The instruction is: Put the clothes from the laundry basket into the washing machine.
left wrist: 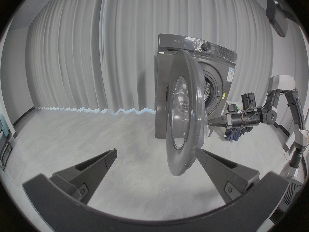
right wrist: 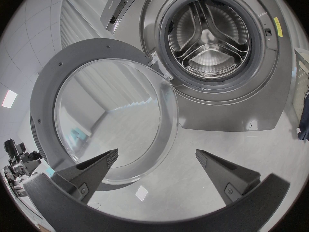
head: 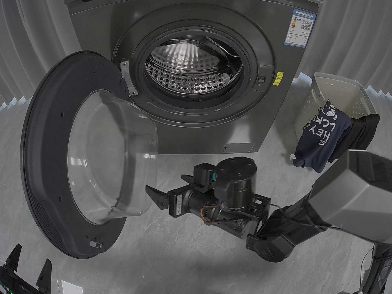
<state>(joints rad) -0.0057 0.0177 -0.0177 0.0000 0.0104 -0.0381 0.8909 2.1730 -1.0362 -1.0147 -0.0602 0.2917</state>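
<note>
Pale grey floor (head: 171, 262) and pleated curtains (head: 24, 33) surround a grey washing machine (head: 249, 119), its round door (head: 43, 152) swung wide to the robot's left and the steel drum (head: 192, 68) in open view. To the right of the machine stands a white laundry basket (head: 341, 82) — a navy printed shirt (head: 322, 137) and a black garment (head: 365, 127) hang over its near rim. The right gripper (head: 153, 196) sits low in front of the machine, just beside the door's glass bulge, jaws spread and holding nothing. The left gripper (head: 29, 263) is low on the robot's left, on the near side of the door — likewise spread wide and empty.
</note>
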